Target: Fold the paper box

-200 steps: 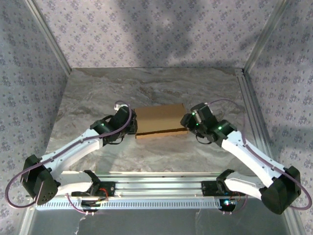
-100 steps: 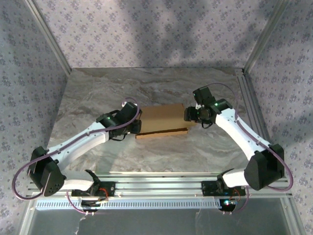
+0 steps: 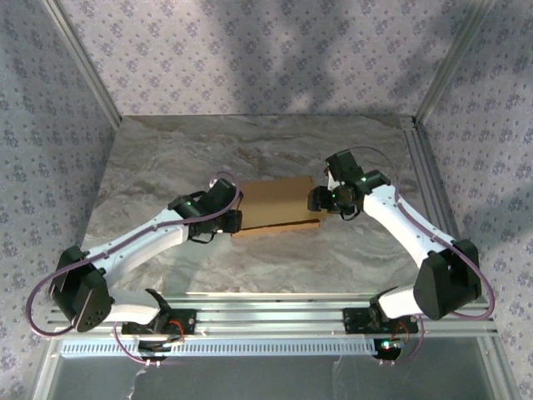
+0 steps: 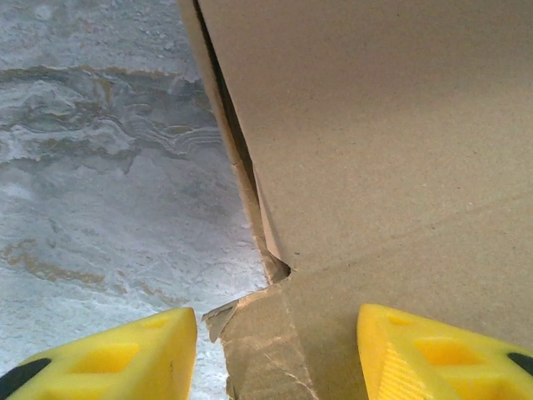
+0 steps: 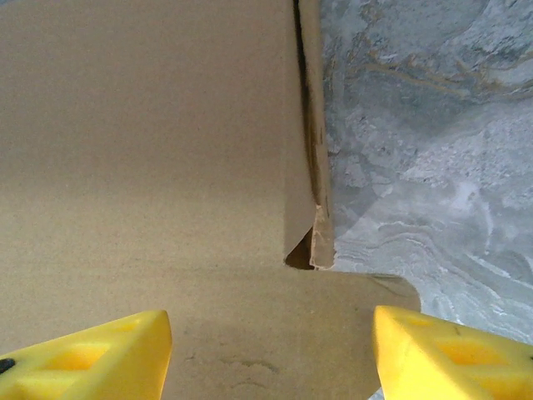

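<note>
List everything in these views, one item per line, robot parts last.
paper box: one, brown cardboard, middle of the table
table: one, grey marbled
backdrop walls: patterned lilac, behind and at both sides
frame rails: silver metal, along the near edge
left arm: one, white and black, reaching to the box's left end
right arm: one, white and black, reaching to the box's right end
left tool: one, yellow, open, at a corner flap
right tool: one, yellow, open, over an end flap
</note>
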`<move>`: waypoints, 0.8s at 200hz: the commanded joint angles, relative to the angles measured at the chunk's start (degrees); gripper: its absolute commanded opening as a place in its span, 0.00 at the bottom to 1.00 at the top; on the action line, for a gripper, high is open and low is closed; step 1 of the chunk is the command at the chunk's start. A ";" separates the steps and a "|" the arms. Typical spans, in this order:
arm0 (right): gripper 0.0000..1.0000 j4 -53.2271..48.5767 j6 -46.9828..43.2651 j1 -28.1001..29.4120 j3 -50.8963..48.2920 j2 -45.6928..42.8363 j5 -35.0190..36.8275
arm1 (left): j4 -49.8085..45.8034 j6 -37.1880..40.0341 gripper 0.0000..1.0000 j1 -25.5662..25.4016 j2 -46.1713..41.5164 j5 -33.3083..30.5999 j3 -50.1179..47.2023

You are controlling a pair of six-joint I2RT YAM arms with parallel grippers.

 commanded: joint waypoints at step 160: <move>0.72 0.31 -3.81 -2.11 -1.07 0.31 -1.07 | 8.51 -4.73 0.53 0.04 -1.20 6.30 -4.09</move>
